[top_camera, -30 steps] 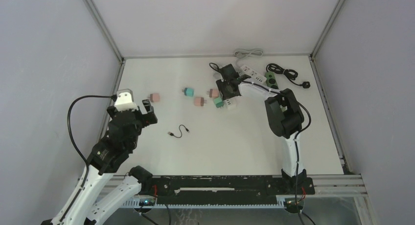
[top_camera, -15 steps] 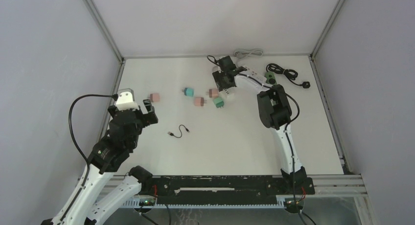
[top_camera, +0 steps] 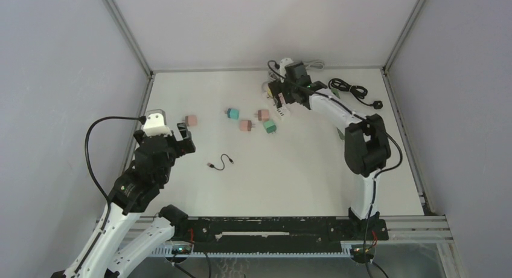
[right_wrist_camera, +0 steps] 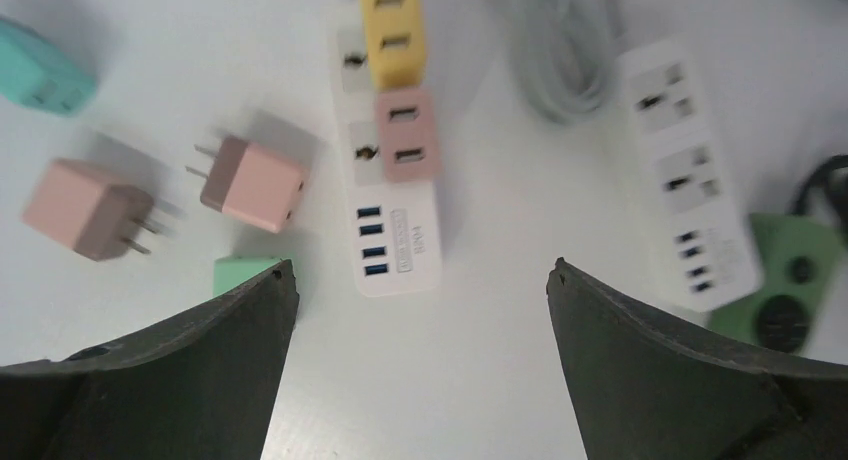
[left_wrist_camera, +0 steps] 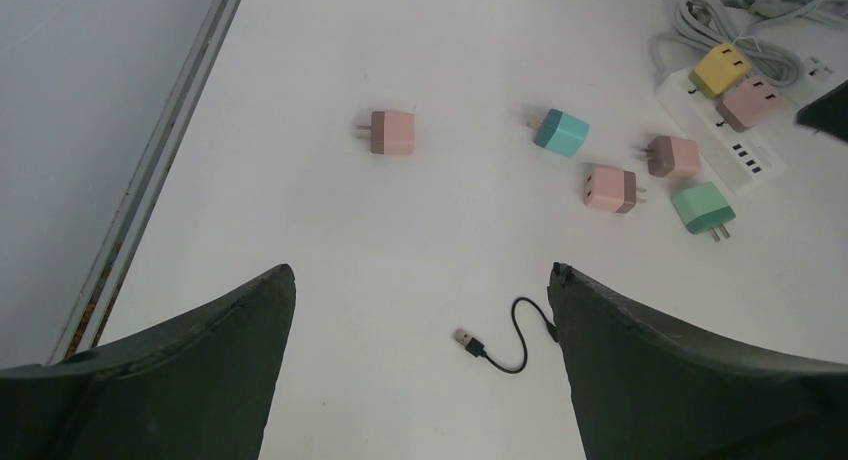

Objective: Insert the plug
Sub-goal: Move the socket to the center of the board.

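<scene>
**Plug looks seated; right claw stands apart above it**

You are, by my reading, at the let-go step. Your right claw hangs wide apart and empty over the long white plastic power strip, which lies toward one o'clock on the white desk. The dusty-pink square charger plug sits in the strip's second socket, square to it and apparently flush. The yellow square charger plug is just beside it at twelve o'clock. Its twin USB slots face up, and no prongs show.

A loose pink-and-brown charger block lies prongs-out at nine o'clock of the seated plug. If another goes in, your next move calls for a clean lift and a prongs-down turn. Your left claw is also apart, holding nothing, near eight o'clock.
</scene>
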Motion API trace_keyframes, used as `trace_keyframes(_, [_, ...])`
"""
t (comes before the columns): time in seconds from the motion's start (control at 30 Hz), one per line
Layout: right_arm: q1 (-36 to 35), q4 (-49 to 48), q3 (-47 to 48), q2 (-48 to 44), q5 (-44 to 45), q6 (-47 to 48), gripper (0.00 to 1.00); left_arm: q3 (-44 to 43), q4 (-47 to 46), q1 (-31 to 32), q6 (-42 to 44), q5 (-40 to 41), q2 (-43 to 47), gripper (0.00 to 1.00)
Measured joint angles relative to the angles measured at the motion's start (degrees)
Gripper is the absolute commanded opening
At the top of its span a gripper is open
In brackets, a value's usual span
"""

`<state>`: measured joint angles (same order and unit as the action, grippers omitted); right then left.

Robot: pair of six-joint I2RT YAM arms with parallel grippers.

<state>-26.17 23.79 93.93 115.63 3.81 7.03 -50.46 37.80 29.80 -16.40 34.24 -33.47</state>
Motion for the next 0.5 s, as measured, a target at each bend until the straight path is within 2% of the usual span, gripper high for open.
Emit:
trace_keyframes(0.2, [5.7, -4.2, -0.7, -6.0, -1.2, 1.6, 1.00, 0.0, 0.0, 0.0, 0.0, 0.0, 0.0, 1.00])
trace_keyframes(0.5, [15.7, -4.3, 0.0, -0.8, -1.8, 2.1, 1.00, 0.0, 0.0, -0.1, 0.4, -0.2, 0.2, 1.00])
